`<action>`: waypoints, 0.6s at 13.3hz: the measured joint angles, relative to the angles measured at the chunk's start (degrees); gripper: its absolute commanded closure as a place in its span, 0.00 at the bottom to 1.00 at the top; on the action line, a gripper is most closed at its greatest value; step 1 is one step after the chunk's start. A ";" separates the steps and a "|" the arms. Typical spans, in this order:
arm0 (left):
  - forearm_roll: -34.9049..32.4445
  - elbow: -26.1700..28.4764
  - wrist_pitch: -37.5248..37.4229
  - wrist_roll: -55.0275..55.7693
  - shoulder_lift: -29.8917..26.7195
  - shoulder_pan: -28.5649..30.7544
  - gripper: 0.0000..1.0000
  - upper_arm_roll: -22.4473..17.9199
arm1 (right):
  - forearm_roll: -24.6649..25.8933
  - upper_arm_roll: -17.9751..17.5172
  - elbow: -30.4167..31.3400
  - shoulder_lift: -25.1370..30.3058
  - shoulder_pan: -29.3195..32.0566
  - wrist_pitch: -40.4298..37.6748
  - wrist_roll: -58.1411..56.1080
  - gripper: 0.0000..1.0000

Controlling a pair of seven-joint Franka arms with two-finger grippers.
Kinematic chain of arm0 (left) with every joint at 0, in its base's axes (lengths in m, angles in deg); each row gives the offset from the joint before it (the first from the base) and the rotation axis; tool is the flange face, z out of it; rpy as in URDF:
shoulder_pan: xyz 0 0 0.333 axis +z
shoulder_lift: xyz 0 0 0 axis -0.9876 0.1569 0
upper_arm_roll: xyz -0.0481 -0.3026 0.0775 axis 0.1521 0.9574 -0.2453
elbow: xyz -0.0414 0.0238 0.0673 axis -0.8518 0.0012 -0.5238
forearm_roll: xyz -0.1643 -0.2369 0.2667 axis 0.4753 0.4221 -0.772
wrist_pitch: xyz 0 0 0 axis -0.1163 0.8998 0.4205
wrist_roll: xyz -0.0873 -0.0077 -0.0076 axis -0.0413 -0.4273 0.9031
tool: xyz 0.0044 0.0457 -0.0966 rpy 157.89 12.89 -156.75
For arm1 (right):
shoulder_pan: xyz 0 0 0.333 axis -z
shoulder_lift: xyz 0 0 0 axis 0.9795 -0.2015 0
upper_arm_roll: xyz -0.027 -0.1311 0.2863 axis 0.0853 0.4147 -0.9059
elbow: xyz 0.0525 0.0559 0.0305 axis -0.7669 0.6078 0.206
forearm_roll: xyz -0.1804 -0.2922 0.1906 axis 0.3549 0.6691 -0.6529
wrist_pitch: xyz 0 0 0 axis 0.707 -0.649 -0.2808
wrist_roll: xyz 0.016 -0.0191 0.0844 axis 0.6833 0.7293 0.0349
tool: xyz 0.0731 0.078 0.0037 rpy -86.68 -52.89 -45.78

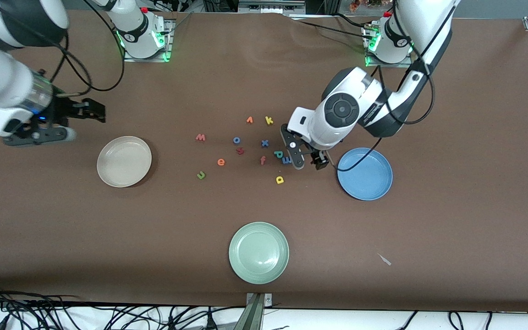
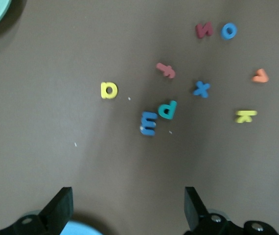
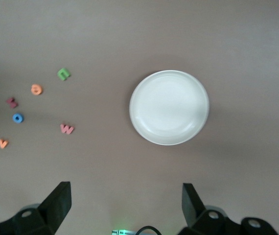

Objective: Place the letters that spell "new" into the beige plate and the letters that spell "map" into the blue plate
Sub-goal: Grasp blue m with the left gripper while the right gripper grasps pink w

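Left gripper [image 1: 309,161] hangs with fingers spread and empty, between the blue plate [image 1: 365,173] and the blue m [image 2: 149,123], which touches the teal p [image 2: 168,109]. I'd drop straight on the m, pinching without nudging p. Right gripper [image 1: 77,120], also spread, moves high above the table near the beige plate [image 1: 124,161].

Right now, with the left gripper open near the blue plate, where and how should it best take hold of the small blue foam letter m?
Probably straight down from above: the small blue foam letter m lies flat on the table. The teal-green foam letter p sits right against one side, so the open left gripper should turn its fingers to close across the m's free edges, away from the p.
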 measured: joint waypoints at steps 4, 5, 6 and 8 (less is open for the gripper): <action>-5.92 0.02 7.70 -0.70 5.13 -1.60 0.09 0.01 | -2.12 -0.71 0.16 -6.08 -5.22 6.21 2.97 0.00; -7.04 0.03 9.57 -0.91 6.34 -1.62 0.13 0.00 | -2.19 -0.73 0.31 -7.36 -6.38 7.79 5.73 0.00; -8.06 0.09 11.52 -0.98 7.48 -1.60 0.17 -0.04 | -2.20 -0.73 1.05 -8.43 -7.62 10.30 8.77 0.00; -8.57 0.79 16.07 -1.50 9.79 -1.57 0.19 -0.12 | -2.20 -0.77 4.42 -9.37 -9.92 15.60 13.34 0.00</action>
